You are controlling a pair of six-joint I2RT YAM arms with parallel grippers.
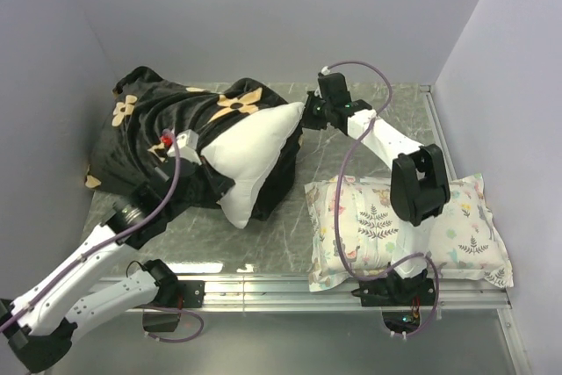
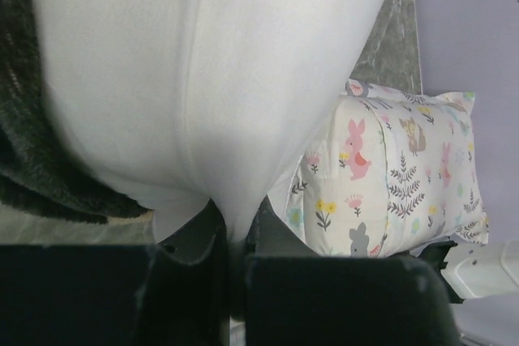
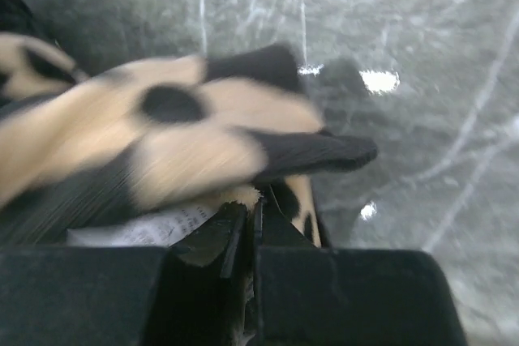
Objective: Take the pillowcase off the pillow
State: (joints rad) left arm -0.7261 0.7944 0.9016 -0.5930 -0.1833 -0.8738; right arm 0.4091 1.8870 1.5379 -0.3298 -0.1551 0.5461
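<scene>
The pillowcase (image 1: 167, 129) is lying bunched over the far-left part of the table (image 1: 281, 234), its black fabric with tan flowers reaching from the left edge towards the middle of the far edge. The pillow (image 1: 250, 155) is sticking out of its open end, a plump white corner pointing towards the far side and the lower part bulging towards the near edge, with the rest sitting covered inside the dark cover.

The left gripper (image 1: 200, 155) is reaching in from the near-left corner and pinching the pillow: in the left wrist view its jaws (image 2: 235, 281) are standing narrow with a fold of white cloth caught between them. The right gripper (image 1: 309, 113) is reaching across to the middle of the far side and biting the rim of the pillowcase, where the right wrist view is showing its jaws (image 3: 253, 228) almost together on the tan and black fabric, though that fabric is looking blurred. A white printed label (image 3: 154, 228) is showing just beside those fingers.

A floral pillow (image 1: 465, 234) is lying at the near-right corner, well apart from both grippers
</scene>
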